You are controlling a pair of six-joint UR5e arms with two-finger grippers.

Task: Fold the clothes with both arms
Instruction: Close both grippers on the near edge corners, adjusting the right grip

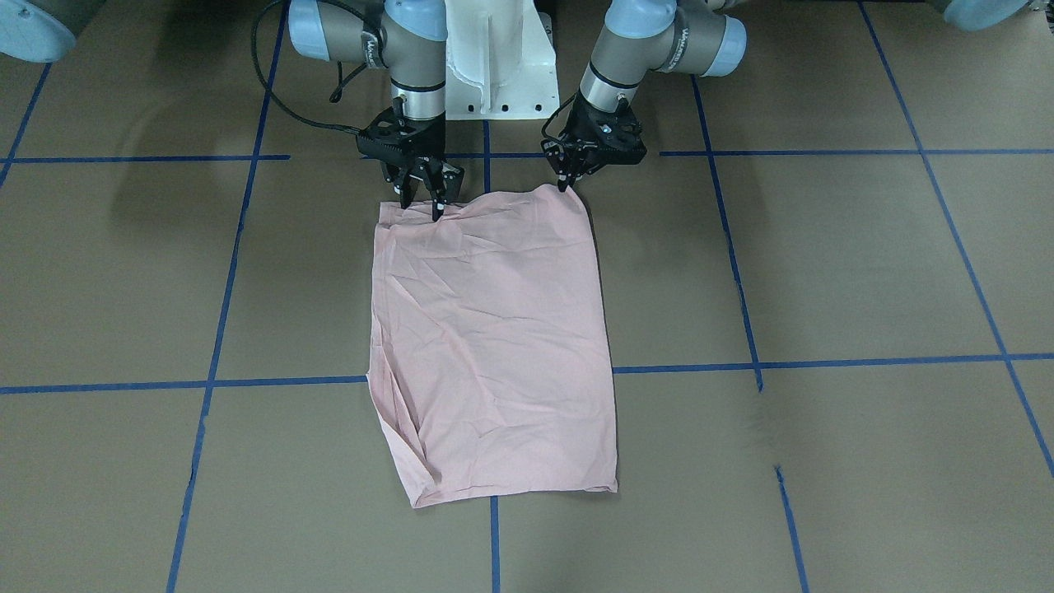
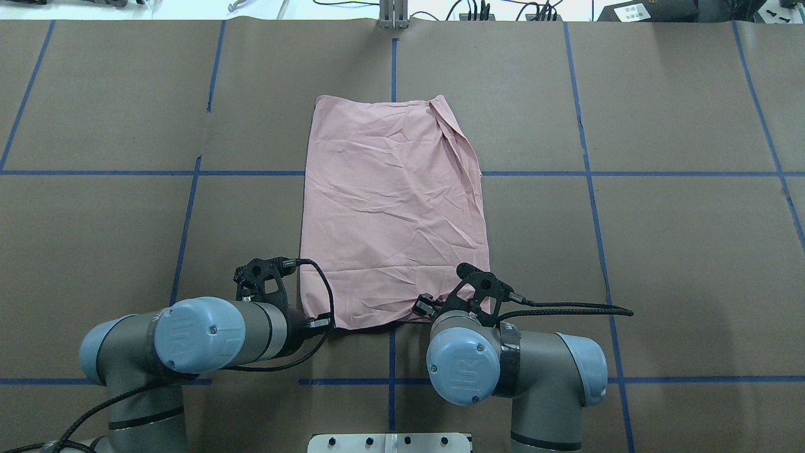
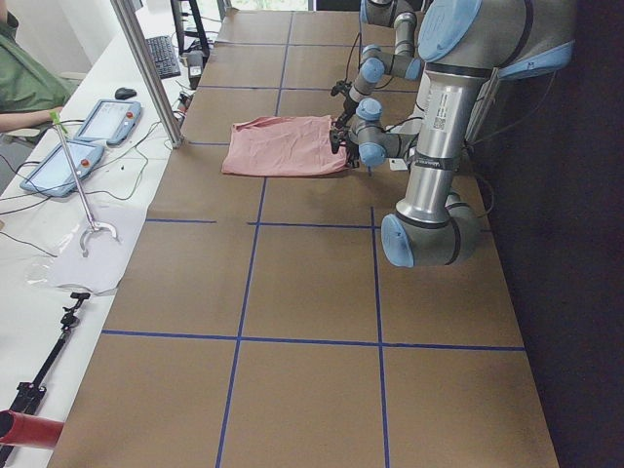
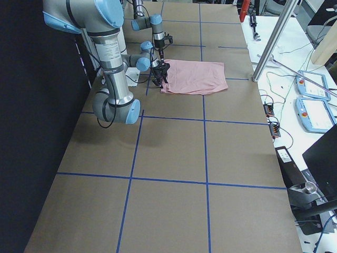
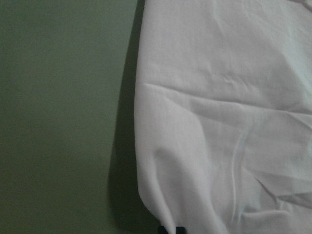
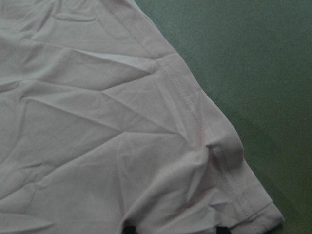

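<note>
Jaws on the left gripper [image 1: 566, 183] look pinched together on a near corner of the T-shirt [image 1: 494, 329]; its wrist view catches only the fingertip ends, so probably clamped. Right gripper [image 1: 422, 200] jaws stand apart, tips down on the same near edge, inboard of the other corner.

T-shirt lies flat on the desk [image 1: 823, 263], plain pink side up, folded to a long rectangle, short end toward the robot, no sleeves showing. Thin, soft, light cloth: it will sag and crease, so take both near corners at the stitched hem and lift evenly.

Print side hidden underneath. Layers bunch along the right arm's side; their number can't be told. Right wrist view crops its fingers almost entirely.
</note>
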